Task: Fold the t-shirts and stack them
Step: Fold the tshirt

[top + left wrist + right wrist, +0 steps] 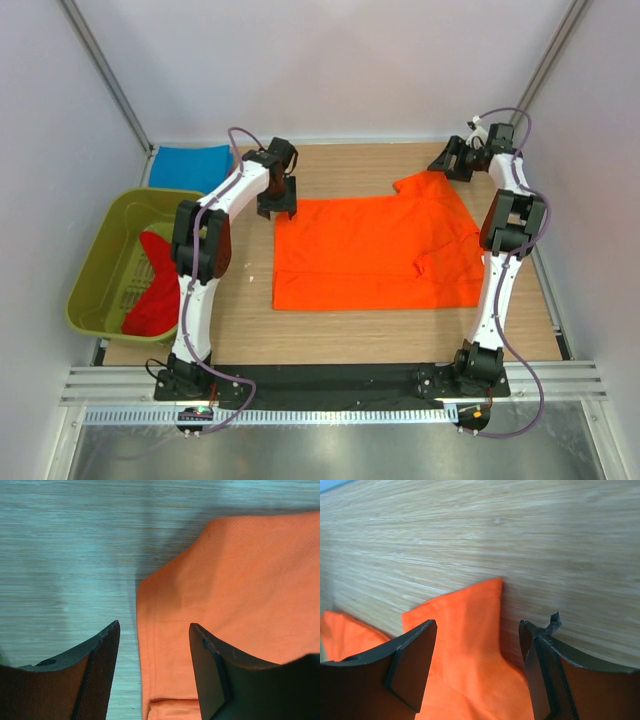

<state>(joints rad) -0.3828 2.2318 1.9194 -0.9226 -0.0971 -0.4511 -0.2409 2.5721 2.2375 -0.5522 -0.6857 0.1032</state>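
Fingers: your left fingers and right fingers spread, empty, above the orange t-shirt, part-folded mid-counter. Blue t-shirt looks folded, far-left; red t-shirt waits in the tub, unfolded. Stack begun.

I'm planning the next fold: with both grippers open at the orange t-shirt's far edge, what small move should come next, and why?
Probably lower the right gripper and pinch the sleeve of the orange t-shirt: the jaws stand open and empty, and that sleeve juts past the flat rectangle.

Green tub walls off left — bare table nearside of orange t-shirt passable.
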